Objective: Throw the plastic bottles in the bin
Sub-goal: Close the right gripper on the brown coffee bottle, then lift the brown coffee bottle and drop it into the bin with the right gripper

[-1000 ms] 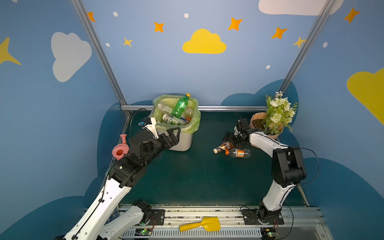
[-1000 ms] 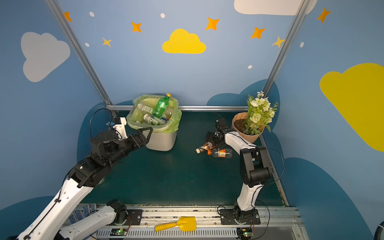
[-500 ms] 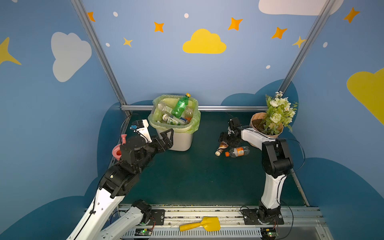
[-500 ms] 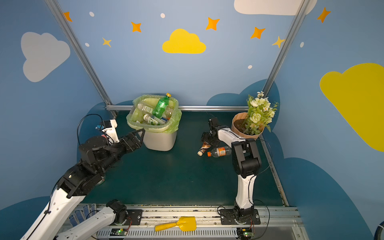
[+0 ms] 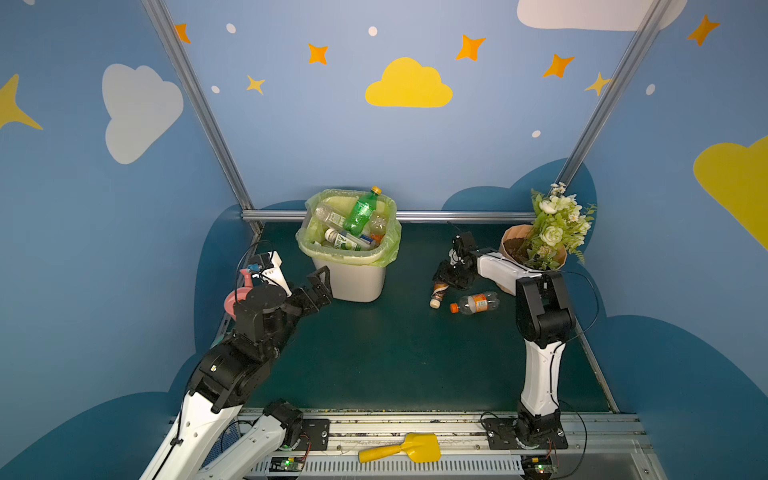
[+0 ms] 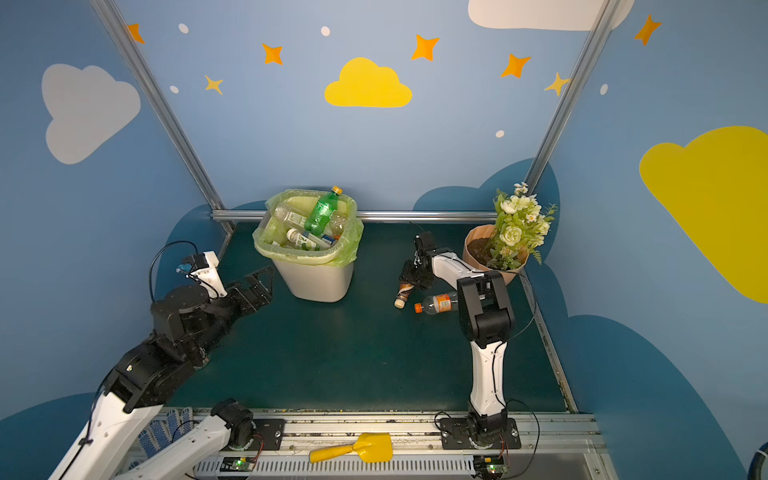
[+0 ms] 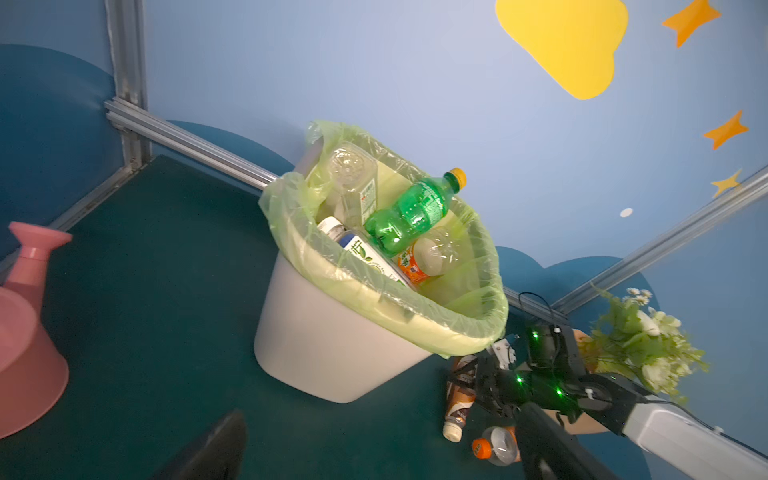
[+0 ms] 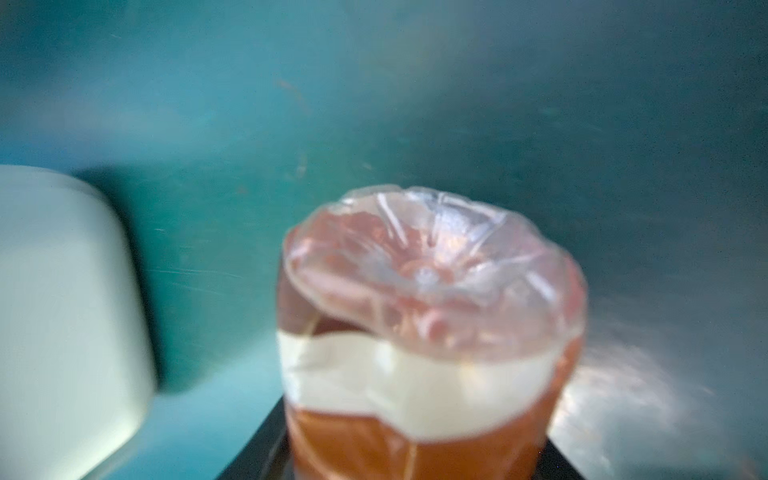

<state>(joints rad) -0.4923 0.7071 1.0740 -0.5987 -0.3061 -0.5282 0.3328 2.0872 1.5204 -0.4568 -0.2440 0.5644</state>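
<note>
A brown bottle (image 5: pixel 438 291) with a white cap lies on the green mat, right of the bin (image 5: pixel 353 278). My right gripper (image 5: pixel 448 277) is shut on the bottle's base end; in the right wrist view the bottle (image 8: pixel 428 332) fills the space between the black fingers (image 8: pixel 266 440). Just in front lies a clear bottle (image 5: pixel 476 302) with an orange cap. The white bin, lined with a yellow-green bag, holds several bottles, a green one (image 5: pixel 361 212) on top. My left gripper (image 5: pixel 322 284) hangs open and empty near the bin's front left corner.
A pink watering can (image 5: pixel 239 297) stands by the left wall behind my left arm. The tan flowerpot (image 5: pixel 528 249) with flowers stands at the back right, close behind my right arm. A yellow shovel (image 5: pixel 403 449) lies on the front rail.
My right gripper's jaws have closed round the brown bottle's base, and the bottle has turned its cap toward the front. My left arm has drawn back and down from the bin, still open.
</note>
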